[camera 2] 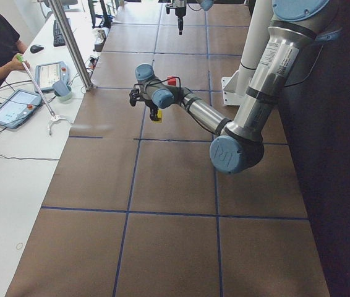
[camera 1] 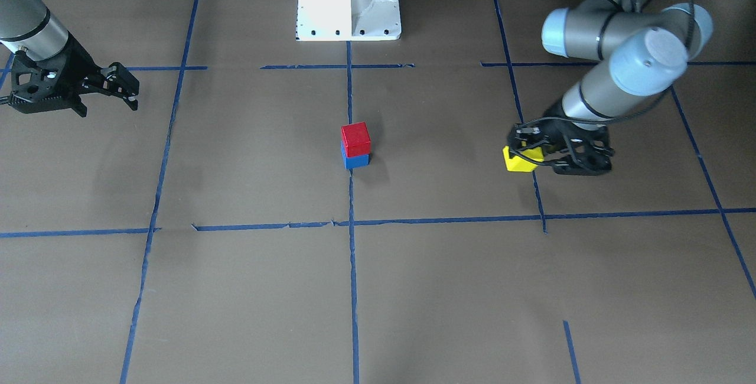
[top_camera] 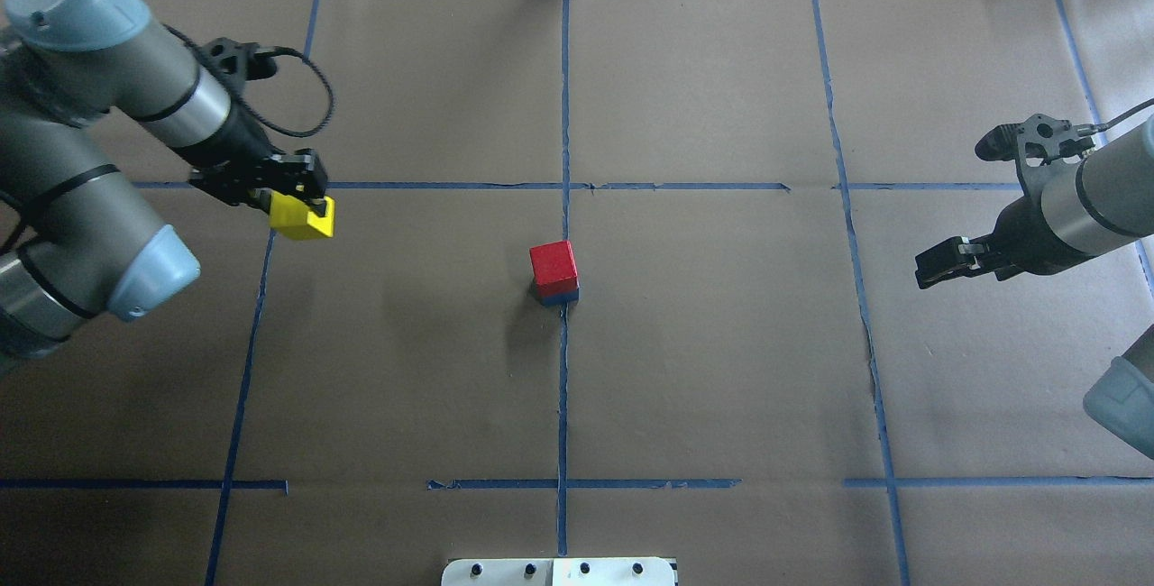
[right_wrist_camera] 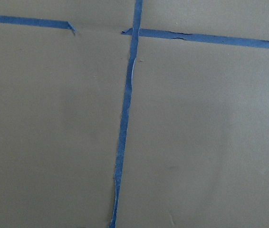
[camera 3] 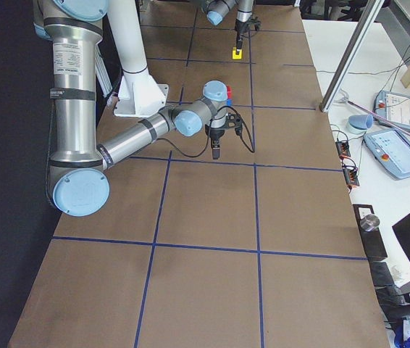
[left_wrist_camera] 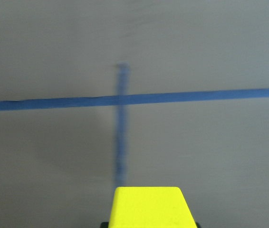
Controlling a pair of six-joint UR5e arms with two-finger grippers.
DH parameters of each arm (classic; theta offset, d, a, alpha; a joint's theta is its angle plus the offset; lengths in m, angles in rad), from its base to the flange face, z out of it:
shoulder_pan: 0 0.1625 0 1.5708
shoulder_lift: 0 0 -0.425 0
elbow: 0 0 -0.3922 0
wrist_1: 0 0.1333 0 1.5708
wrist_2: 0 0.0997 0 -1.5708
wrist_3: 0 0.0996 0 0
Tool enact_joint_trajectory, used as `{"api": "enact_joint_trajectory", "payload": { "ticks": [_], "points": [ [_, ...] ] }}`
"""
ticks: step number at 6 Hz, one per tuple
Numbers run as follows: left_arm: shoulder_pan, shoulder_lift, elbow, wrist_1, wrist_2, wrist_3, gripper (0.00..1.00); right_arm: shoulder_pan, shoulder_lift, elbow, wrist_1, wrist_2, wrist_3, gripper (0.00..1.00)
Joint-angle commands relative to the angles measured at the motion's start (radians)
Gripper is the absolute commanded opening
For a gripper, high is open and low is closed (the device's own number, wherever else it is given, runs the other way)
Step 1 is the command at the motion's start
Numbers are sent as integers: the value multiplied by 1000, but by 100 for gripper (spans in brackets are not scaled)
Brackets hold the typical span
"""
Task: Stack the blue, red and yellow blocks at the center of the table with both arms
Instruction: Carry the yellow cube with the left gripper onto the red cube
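Observation:
A red block (top_camera: 554, 265) sits on a blue block (top_camera: 561, 297) at the table's centre, on the middle tape line; the stack also shows in the front view, red block (camera 1: 355, 139) over blue block (camera 1: 356, 161). My left gripper (top_camera: 306, 212) is shut on a yellow block (top_camera: 304, 218), held off the table well to the stack's left. The yellow block (camera 1: 521, 159) shows at the right of the front view and low in the left wrist view (left_wrist_camera: 148, 206). My right gripper (top_camera: 933, 266) hangs empty far right of the stack; its jaws are wide open in the front view (camera 1: 133, 93).
Blue tape lines (top_camera: 564, 117) divide the brown paper table into squares. The white robot base (camera 1: 348, 0) stands at the near edge. An operator sits at a side desk with tablets (camera 2: 14, 105) beyond the table's far edge.

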Motion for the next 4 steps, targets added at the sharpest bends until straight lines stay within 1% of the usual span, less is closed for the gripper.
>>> {"api": "enact_joint_trajectory", "payload": {
  "ticks": [1, 2, 3, 4],
  "points": [
    [178, -204, -20, 80, 98, -279, 0, 1, -2, 3, 0, 0, 0, 100],
    [210, -331, -3, 231, 177, -285, 0, 1, -2, 3, 0, 0, 0, 100],
    [262, -372, 25, 257, 231, -286, 0, 1, -2, 6, 0, 0, 0, 100],
    [265, -430, 104, 258, 255, -291, 0, 1, -2, 4, 0, 0, 0, 100]
  ]
}}
